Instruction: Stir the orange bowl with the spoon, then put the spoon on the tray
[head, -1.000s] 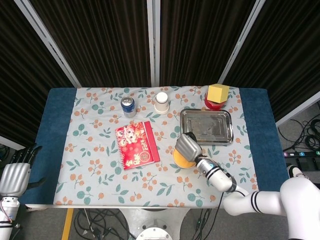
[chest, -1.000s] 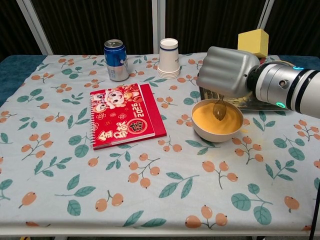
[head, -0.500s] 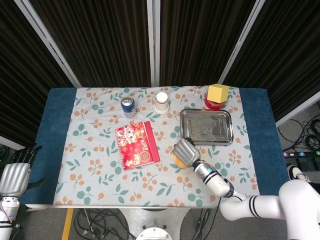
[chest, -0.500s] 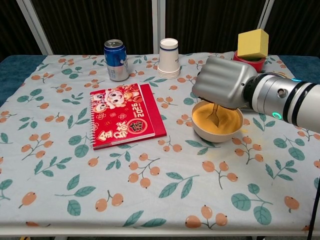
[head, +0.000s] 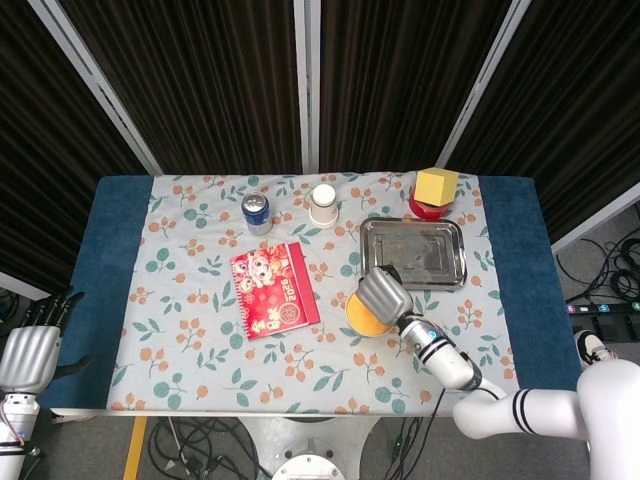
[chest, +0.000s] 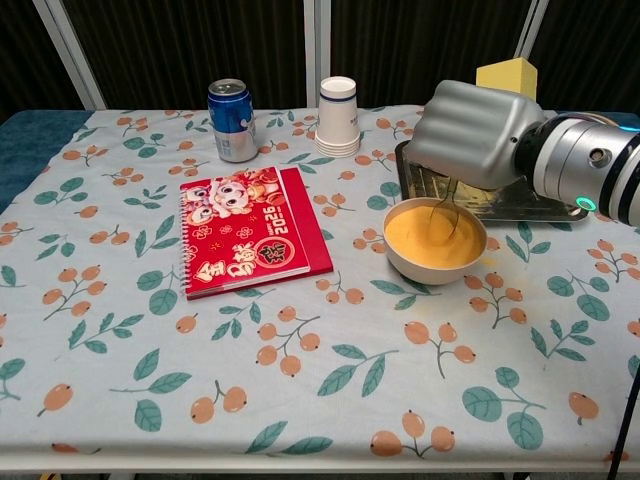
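At the far left of the head view we see our left hand (head: 28, 352) beside the table's edge, off the cloth, its fingers apart and holding nothing; the chest view does not show it. On the floral tablecloth (chest: 120, 330), toward the back left, stands a blue can (chest: 232, 120). In front of it and a little to the right lies a red notebook (chest: 252, 231), flat, with cartoon figures on its cover. Behind the notebook's right end stands a white paper cup (chest: 338, 116), upside down, near the can but apart from it.

Right of the notebook, apart from it, sits the orange bowl (chest: 435, 240). Our right hand (chest: 478, 134) hangs over the bowl's back rim, fingers curled down and pinching the spoon (chest: 442, 214), whose thin handle runs down from the hand into the bowl; we cannot make out the spoon's tip against the orange inside. Just behind the bowl lies the metal tray (head: 413, 252), partly hidden by the hand in the chest view; in the head view it lies flat with its long side running left to right. Behind the tray's right end, a yellow block (head: 436, 185) sits on top of a red container (head: 427, 209).
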